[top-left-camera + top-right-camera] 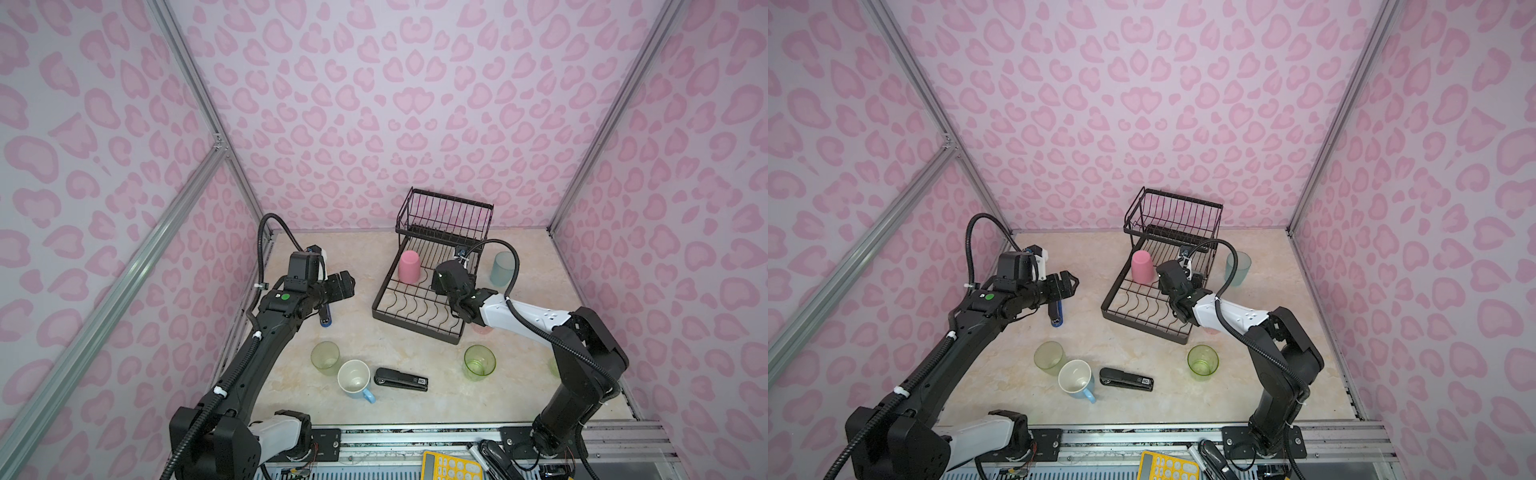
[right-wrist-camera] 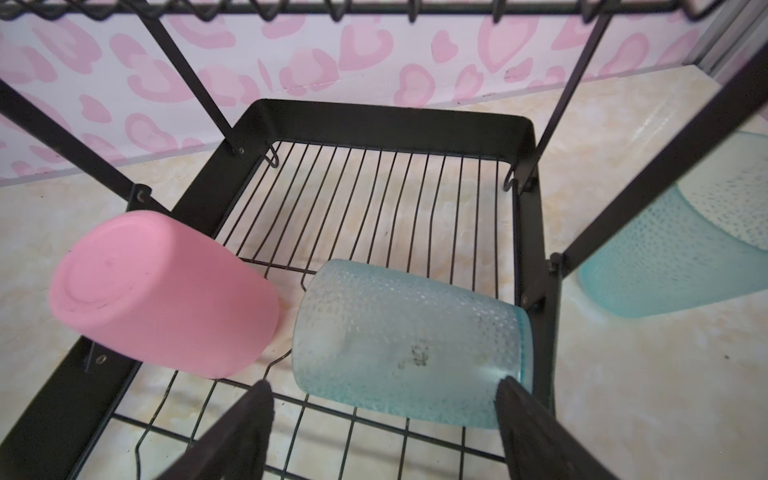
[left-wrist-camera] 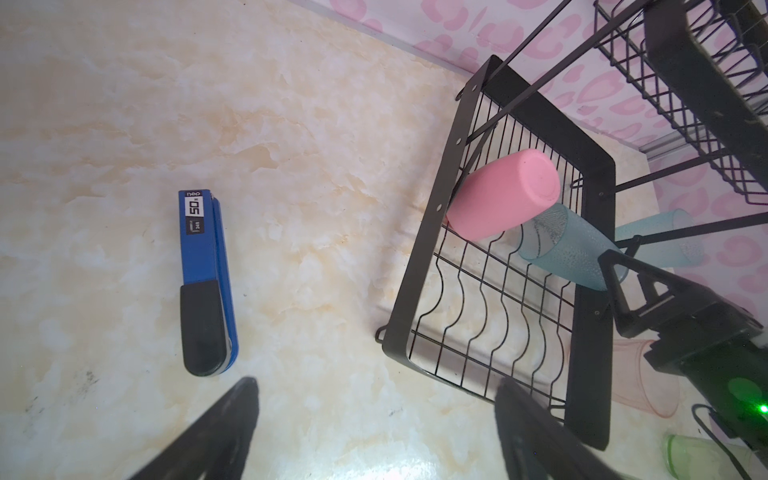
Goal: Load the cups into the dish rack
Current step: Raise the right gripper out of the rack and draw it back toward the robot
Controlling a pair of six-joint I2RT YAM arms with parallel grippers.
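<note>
— Black fingers (image 2: 245, 432) of the right pincer (image 2: 384, 382) sit closest in the right wrist view. Are they gripping anything?
— No, they stand wide. They straddle the frosted blue cup (image 2: 407, 340), which rests on the lower tray of the dish rack (image 2: 374, 120), mouth toward the wires and seemingly tilted. One finger looks to touch its rim, the other is clear of it.
— And the pink cup (image 2: 166, 295)?
— Upside down on the same tray, just beside the blue one, by the tray's left wall.
— Left pincer (image 3: 376, 381)?
— Wide as well, holding nothing, above bare counter (image 3: 311, 208) between the blue stapler (image 3: 208, 282) and the rack.
— Which cups are outside the rack?
— In both top views a second frosted cup (image 1: 502, 268) stands upright on the counter, just right of the rack. Toward the front a pale green tumbler (image 1: 325, 357) stands just beside the light-blue mug (image 1: 354, 379), then comes the black stapler (image 1: 401, 379), and farther right a clear green cup (image 1: 479, 361). A pinkish cup (image 3: 640, 378) sits by the rack's right side, mostly hidden under the right arm; upright or lying, I cannot tell
</note>
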